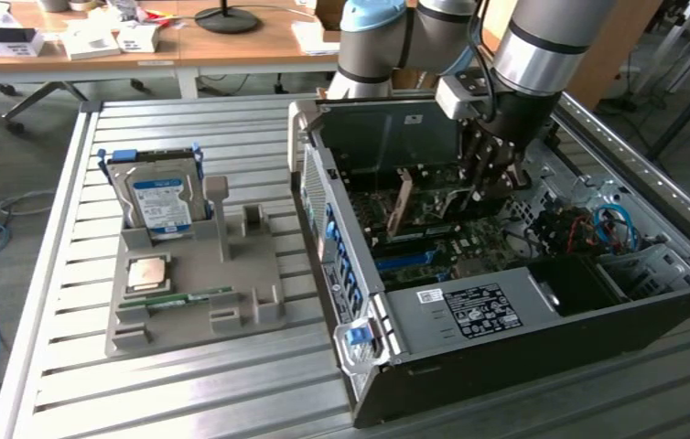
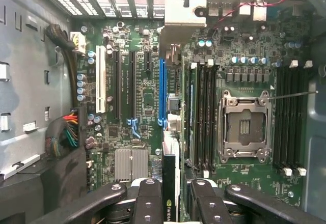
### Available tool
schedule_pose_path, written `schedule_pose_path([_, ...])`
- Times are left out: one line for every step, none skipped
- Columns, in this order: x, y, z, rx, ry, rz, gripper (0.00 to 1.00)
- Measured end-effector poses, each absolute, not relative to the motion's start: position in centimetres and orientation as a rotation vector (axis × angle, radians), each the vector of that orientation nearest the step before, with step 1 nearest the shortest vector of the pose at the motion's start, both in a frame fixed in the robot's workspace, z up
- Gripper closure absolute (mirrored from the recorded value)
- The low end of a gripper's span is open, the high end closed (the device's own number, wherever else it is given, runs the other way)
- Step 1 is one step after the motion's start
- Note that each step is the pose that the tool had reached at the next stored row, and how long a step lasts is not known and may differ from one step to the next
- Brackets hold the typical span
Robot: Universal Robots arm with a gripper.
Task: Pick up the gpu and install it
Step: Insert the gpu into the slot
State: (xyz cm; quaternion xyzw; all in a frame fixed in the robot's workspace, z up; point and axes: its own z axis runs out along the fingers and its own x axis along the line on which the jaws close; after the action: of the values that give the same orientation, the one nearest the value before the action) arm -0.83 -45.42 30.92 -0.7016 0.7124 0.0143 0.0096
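The gpu, a brownish-dark card, stands on edge inside the open computer case, low over the motherboard. My gripper reaches down into the case from above and is shut on the gpu's upper edge. In the wrist view the gpu runs edge-on between the two black fingers, with my gripper clamped on it. Its silver bracket sits short of the case's rear slot openings. The long blue slot lies directly alongside the card's lower edge; whether the card is seated I cannot tell.
A grey holder on the exterior view's left carries a blue-labelled hard drive, a processor chip and a memory stick. Beside the card are memory slots, the processor socket and a cable bundle.
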Motion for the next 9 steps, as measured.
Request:
schedule_pose_path([-0.86, -45.43, 30.88, -2.19, 2.225, 0.045, 0.74])
schedule_pose_path([-0.88, -45.43, 30.83, -2.19, 2.224, 0.045, 0.74])
schedule_pose_path([-0.9, -45.44, 30.77, -2.19, 2.224, 0.045, 0.74])
schedule_pose_path([-0.92, -45.44, 30.7, -2.19, 2.224, 0.045, 0.74])
schedule_pose_path([-0.93, -45.44, 30.6, -2.19, 2.224, 0.045, 0.74])
schedule_pose_path([-0.93, -45.44, 30.5, -2.19, 2.224, 0.045, 0.74])
schedule_pose_path([-0.93, -45.44, 30.44, -2.191, 2.224, 0.045, 0.74])
schedule_pose_path([-0.94, -45.45, 30.44, -2.191, 2.224, 0.045, 0.74])
schedule_pose_path([-0.94, -45.45, 30.44, -2.191, 2.225, 0.045, 0.74])
